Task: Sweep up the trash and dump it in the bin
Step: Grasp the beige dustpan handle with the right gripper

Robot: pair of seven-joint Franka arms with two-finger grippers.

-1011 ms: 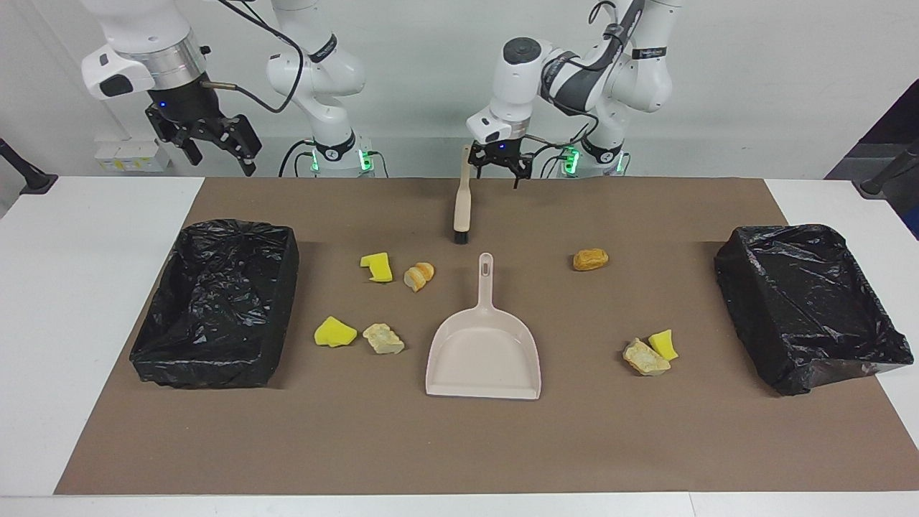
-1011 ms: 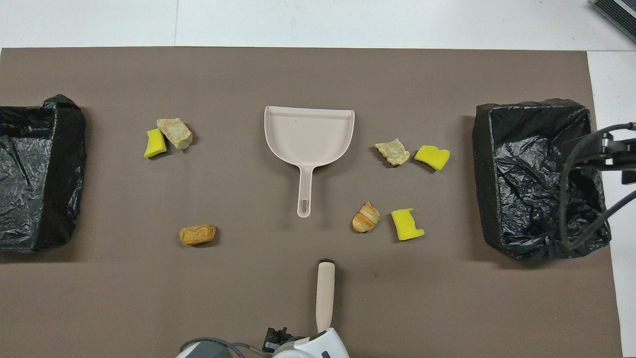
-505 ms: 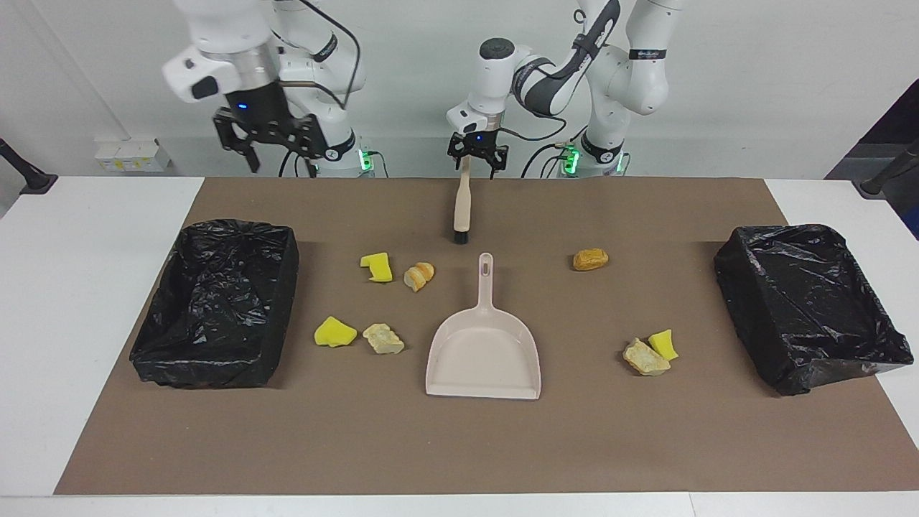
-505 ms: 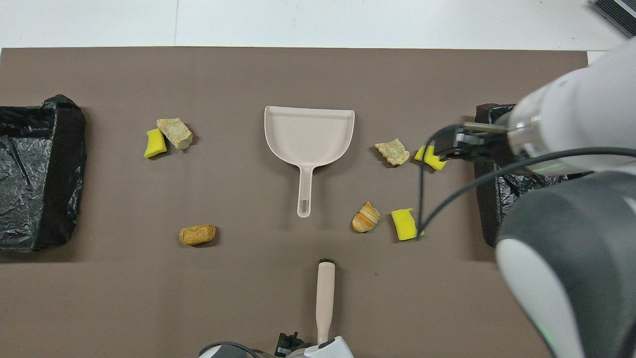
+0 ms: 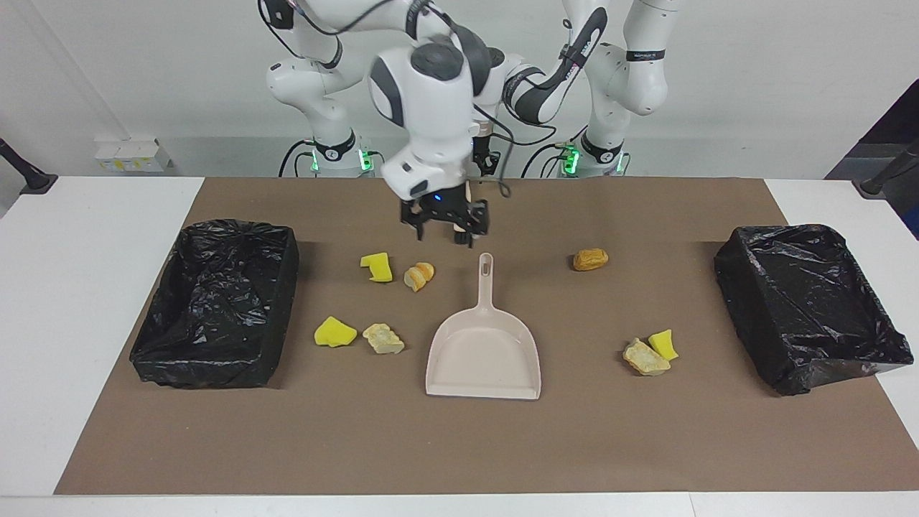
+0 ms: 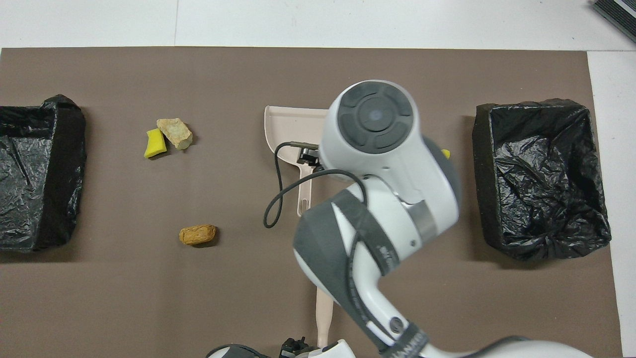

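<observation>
The trash lies scattered on the brown mat: yellow chunks (image 5: 376,266) (image 5: 334,332) (image 5: 663,344), beige lumps (image 5: 383,339) (image 5: 645,357), a bread piece (image 5: 418,276) and a golden-brown piece (image 5: 590,259). The beige dustpan (image 5: 483,352) lies mid-mat, handle toward the robots. The brush handle (image 6: 324,313) lies nearer the robots than the dustpan. My right gripper (image 5: 445,228) is open and empty, up in the air over the dustpan, near where its handle joins the pan. My left gripper (image 5: 482,169) is at the brush handle's end, mostly hidden by the right arm.
A black-lined bin (image 5: 208,359) stands at the right arm's end of the table, another (image 5: 747,301) at the left arm's end. In the overhead view the right arm covers several scraps and part of the dustpan (image 6: 288,124).
My right arm has swung from above its bin to the middle and come down over the dustpan. The left gripper has stayed at the brush handle. Trash, dustpan and brush have not moved.
</observation>
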